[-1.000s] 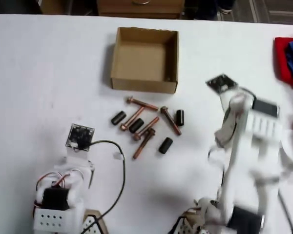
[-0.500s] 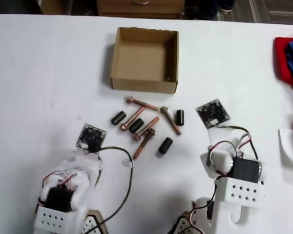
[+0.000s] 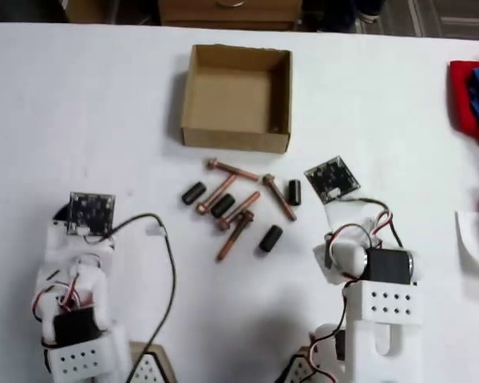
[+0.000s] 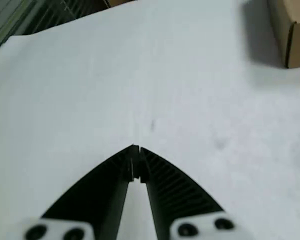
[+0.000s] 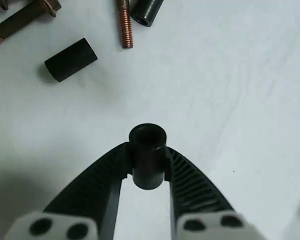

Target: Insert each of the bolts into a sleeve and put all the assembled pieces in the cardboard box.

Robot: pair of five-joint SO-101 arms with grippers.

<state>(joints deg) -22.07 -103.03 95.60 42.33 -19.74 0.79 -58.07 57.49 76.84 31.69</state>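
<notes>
Black sleeve (image 5: 148, 155), pinched by right fingers (image 5: 190, 185), may slip if nine-o'clock bolts (image 3: 239, 209) enter askew; left fingers (image 4: 165, 185) closed, empty.

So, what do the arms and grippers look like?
The left arm and right arm are white plastic with black motors, red and white wires and a dark square wrist board. The left gripper and right gripper have black ribbed fingers on white bases.

The cardboard box (image 3: 235, 140) is matt brown paperboard. The bolts (image 3: 233, 169) are coppery metal, dull, with ribbed threads. The sleeve (image 5: 148, 170) is smooth matt black, held by the right hand (image 5: 148, 150), whose fingers (image 5: 190, 185) are ribbed black plastic. The tabletop (image 3: 88, 104) is smooth matt white.
</notes>
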